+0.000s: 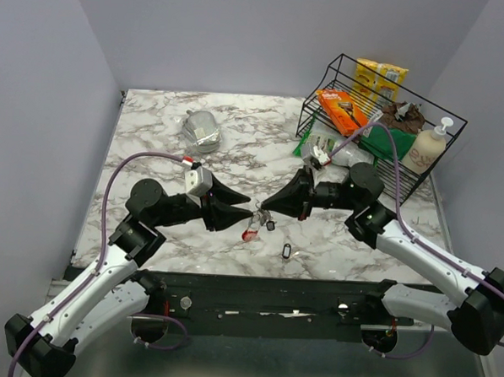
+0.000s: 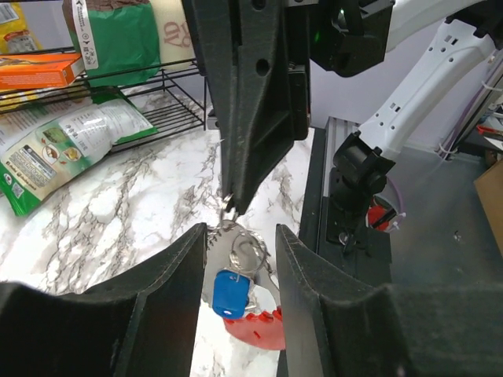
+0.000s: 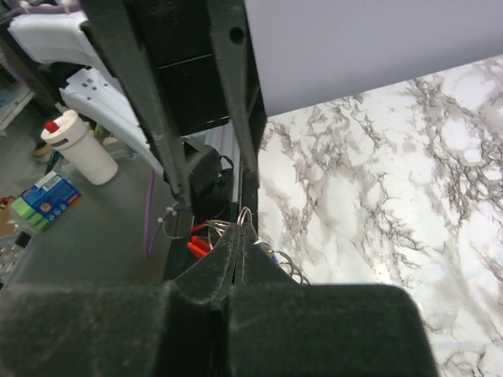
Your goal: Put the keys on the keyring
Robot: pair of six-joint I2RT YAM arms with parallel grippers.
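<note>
My right gripper (image 1: 264, 208) is shut on the thin silver ring of the keyring (image 1: 251, 229) and holds it well above the marble table. In the right wrist view, the ring (image 3: 245, 214) pokes up from the closed right gripper (image 3: 245, 229). The keyring's blue tag (image 2: 230, 294) and red tag (image 2: 261, 330) dangle between the spread fingers of my left gripper (image 2: 241, 236), which is open and not pressing on them. From above, the left gripper (image 1: 251, 206) faces the right one tip to tip. One small dark key lies loose on the table, right of the ring.
A black wire basket (image 1: 422, 176) with snack boxes, a green bag and a soap bottle (image 1: 428, 145) stands at the back right. A crumpled silvery bag (image 1: 202, 130) lies at the back, left of centre. The table's front edge (image 1: 256, 277) runs just in front of the key.
</note>
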